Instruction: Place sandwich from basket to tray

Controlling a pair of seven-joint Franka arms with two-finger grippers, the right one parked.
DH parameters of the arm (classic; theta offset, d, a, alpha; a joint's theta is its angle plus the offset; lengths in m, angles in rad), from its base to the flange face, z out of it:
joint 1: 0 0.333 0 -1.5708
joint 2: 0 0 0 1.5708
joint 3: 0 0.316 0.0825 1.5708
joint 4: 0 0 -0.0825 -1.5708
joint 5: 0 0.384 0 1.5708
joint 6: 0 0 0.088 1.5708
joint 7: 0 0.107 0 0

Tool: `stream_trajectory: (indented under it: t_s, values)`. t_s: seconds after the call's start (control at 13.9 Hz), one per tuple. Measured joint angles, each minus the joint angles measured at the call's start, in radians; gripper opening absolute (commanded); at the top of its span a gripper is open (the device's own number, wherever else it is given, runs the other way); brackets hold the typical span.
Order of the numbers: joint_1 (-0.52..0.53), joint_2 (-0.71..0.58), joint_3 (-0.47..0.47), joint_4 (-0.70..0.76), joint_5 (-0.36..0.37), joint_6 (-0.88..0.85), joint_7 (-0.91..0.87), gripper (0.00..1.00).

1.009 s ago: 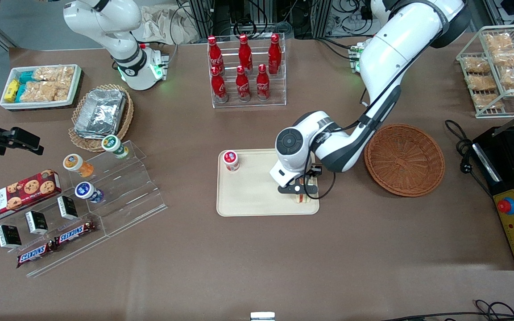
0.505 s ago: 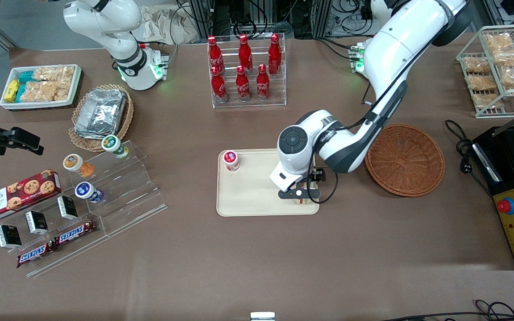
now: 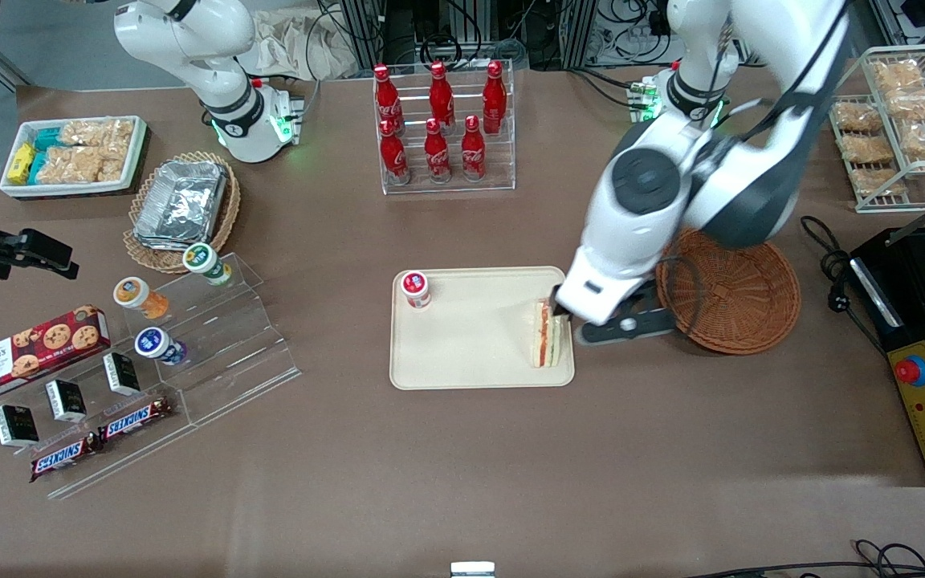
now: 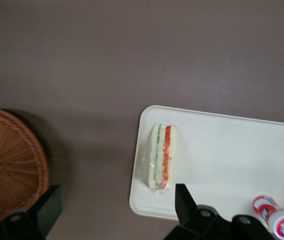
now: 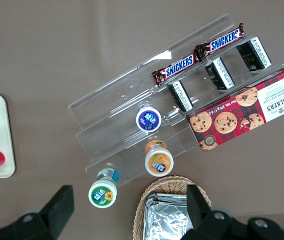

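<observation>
The sandwich [image 3: 544, 335] lies on the tray [image 3: 462, 353], right of centre in the front view, against the rim at the end nearest the basket [image 3: 739, 293], so the placing step looks done and what remains is the retreat. The gripper [image 3: 591, 325] hangs raised above the gap between tray and basket, fingers spread wide and empty; its height is hard to judge here. The next move probably calls only for lifting clear without clipping the wedge. The sandwich is a soft pale bread wedge on its side, showing orange-red and green layers. The tray is smooth cream plastic with rounded corners; the round basket is tightly woven reddish-brown wicker and appears empty.
</observation>
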Motion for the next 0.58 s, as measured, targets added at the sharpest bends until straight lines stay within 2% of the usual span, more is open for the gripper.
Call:
stream_trajectory:
  t_s: [0.14, 0.22, 0.43, 0.58]
  values:
    - [0.000, -0.132, 0.143, -0.001, -0.130, -0.093, 0.178, 1.00]
    - [-0.003, -0.189, 0.224, -0.004, -0.168, -0.143, 0.284, 1.00]
    - [-0.028, -0.319, 0.420, -0.050, -0.194, -0.213, 0.522, 1.00]
    - [-0.038, -0.382, 0.485, -0.108, -0.194, -0.214, 0.654, 1.00]
